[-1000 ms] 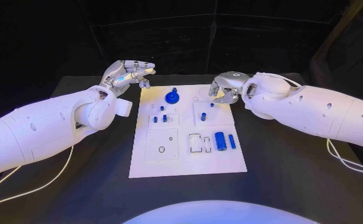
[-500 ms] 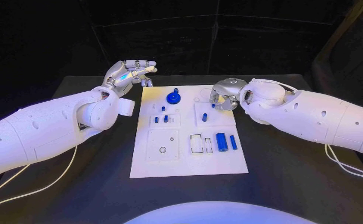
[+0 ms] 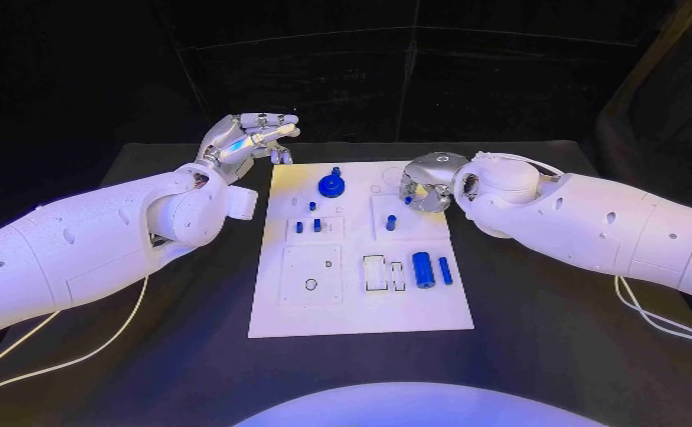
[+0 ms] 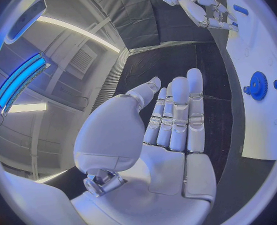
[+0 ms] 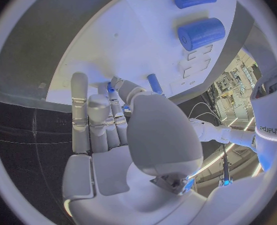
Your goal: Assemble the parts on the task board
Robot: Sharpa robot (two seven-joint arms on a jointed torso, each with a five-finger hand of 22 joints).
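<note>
Head view shows the right hand (image 3: 428, 183) over the board's (image 3: 361, 307) far right, fingers (image 5: 116, 96) around a small blue part (image 5: 110, 87) but not yet closed on it; it should lower straight, while the left hand (image 3: 248, 140), fingers side by side, waits.

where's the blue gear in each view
Head view: blue gear at the far end of the task board, between the two hands.
Left wrist view: beyond the left hand, on the board.
Right wrist view: not in it.
Shared landmark: the white board.
</note>
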